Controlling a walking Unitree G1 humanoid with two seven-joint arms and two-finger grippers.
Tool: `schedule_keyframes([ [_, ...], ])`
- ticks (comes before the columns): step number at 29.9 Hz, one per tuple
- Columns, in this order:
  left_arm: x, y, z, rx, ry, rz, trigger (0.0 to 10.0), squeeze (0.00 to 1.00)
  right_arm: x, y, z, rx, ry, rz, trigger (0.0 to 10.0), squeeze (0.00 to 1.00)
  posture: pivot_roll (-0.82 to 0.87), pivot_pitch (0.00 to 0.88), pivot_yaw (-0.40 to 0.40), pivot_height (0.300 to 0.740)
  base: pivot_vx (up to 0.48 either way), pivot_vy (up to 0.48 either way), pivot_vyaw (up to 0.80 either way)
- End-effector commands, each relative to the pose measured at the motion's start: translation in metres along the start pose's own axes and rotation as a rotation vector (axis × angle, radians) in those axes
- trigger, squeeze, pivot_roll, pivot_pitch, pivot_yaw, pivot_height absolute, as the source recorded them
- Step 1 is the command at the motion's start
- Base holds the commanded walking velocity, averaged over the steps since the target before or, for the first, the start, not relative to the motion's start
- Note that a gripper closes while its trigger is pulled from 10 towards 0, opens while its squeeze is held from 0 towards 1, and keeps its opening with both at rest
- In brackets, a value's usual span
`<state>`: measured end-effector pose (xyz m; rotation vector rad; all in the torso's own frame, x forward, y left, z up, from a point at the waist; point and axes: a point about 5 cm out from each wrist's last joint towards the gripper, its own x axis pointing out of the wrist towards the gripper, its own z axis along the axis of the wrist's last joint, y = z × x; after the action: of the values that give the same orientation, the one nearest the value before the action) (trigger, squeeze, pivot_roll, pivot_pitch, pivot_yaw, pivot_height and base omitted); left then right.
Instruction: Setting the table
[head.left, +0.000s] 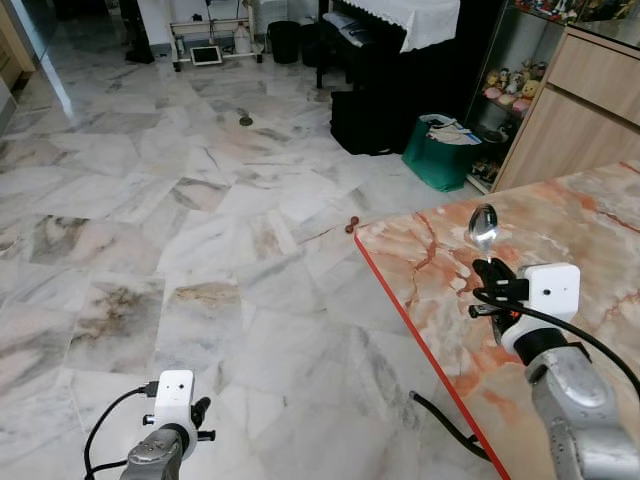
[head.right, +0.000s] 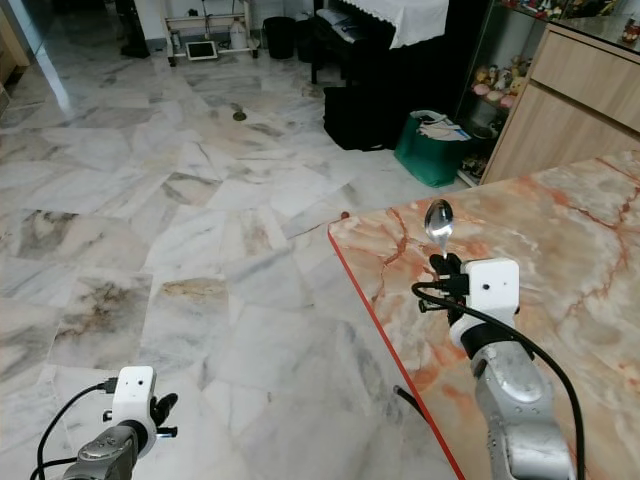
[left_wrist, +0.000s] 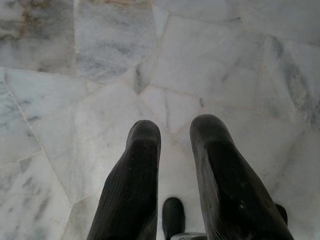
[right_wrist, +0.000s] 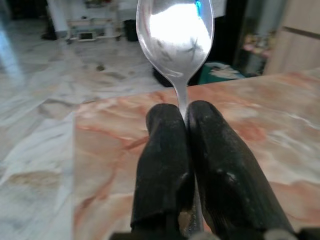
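Gripping spoon (right_wrist: 176, 37) upright, right end effector (right_wrist: 186, 117) over marble table (head.left: 560, 215); no legible writing.

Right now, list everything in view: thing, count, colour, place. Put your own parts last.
spoon: one, silver, upright in the right gripper, bowl up, over the table
table: one, orange-veined marble with red edge, at right
floor: white-grey marble tiles, left and centre
bag: one, green, on the floor past the table
black case: one, on the floor beside the bag
wooden cabinet: one, light brown, far right
figurines: several, on a shelf left of the cabinet
right gripper: one, black jaws shut on the spoon's handle
left gripper: one, black jaws apart, high over the floor
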<state>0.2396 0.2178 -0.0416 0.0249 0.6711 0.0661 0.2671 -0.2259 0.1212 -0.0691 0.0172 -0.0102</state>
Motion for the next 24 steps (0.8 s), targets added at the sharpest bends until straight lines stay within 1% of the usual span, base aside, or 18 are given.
schedule_keyframes([
  [1,-0.001,0.001,-0.002,0.005,0.004,0.009,10.0,0.0,-0.001,-0.009,0.0,-0.016,-0.042,-0.086,10.0,0.0,0.07,0.0,0.001,0.727,0.0,0.0,0.0],
  [2,-0.001,0.001,-0.002,0.006,0.002,0.009,10.0,0.0,-0.002,-0.014,-0.003,-0.003,-0.071,-0.158,10.0,0.0,0.07,0.0,0.001,0.727,0.0,0.0,0.0],
  [3,-0.001,0.001,-0.002,0.005,-0.001,0.01,10.0,0.0,-0.003,-0.017,-0.004,-0.015,-0.078,-0.187,10.0,0.0,0.07,0.0,0.001,0.727,0.0,0.0,0.0],
  [5,-0.001,0.001,-0.001,0.003,-0.007,0.012,10.0,0.0,-0.005,-0.021,-0.004,-0.042,-0.092,-0.211,10.0,0.0,0.07,0.0,0.001,0.727,0.0,0.0,0.0],
  [7,-0.001,0.001,0.0,0.001,-0.016,0.014,10.0,0.0,-0.009,-0.024,-0.003,-0.035,-0.129,-0.249,10.0,0.0,0.07,0.0,-0.002,0.727,0.0,0.0,0.0],
  [9,-0.001,0.001,0.0,0.002,-0.021,0.014,10.0,0.0,-0.013,-0.024,-0.003,-0.027,-0.154,-0.264,10.0,0.0,0.06,0.0,-0.003,0.727,0.0,0.0,0.0],
  [11,-0.001,0.001,0.001,0.004,-0.029,0.013,10.0,0.0,-0.017,-0.019,-0.007,-0.011,-0.162,-0.246,10.0,0.0,0.06,0.0,-0.005,0.727,0.0,0.0,0.0],
  [14,-0.001,0.001,0.002,0.007,-0.034,0.012,10.0,0.0,-0.018,-0.014,-0.014,-0.017,-0.152,-0.235,10.0,0.0,0.06,0.0,0.004,0.727,0.0,0.0,0.0],
  [17,-0.001,0.0,0.001,0.014,-0.035,0.01,10.0,0.0,-0.015,-0.01,-0.016,0.002,-0.155,-0.236,10.0,0.0,0.05,0.0,0.003,0.727,0.0,0.0,0.0],
  [20,-0.001,0.0,0.0,0.02,-0.035,0.016,10.0,0.0,-0.007,-0.003,-0.015,0.013,-0.155,-0.207,10.0,0.0,0.06,0.0,-0.004,0.727,0.0,0.0,0.0],
  [24,-0.002,-0.001,-0.001,0.018,-0.032,0.016,10.0,0.0,-0.004,0.001,-0.015,0.018,-0.165,-0.185,10.0,0.0,0.07,0.0,-0.016,0.727,0.0,0.0,0.0],
])
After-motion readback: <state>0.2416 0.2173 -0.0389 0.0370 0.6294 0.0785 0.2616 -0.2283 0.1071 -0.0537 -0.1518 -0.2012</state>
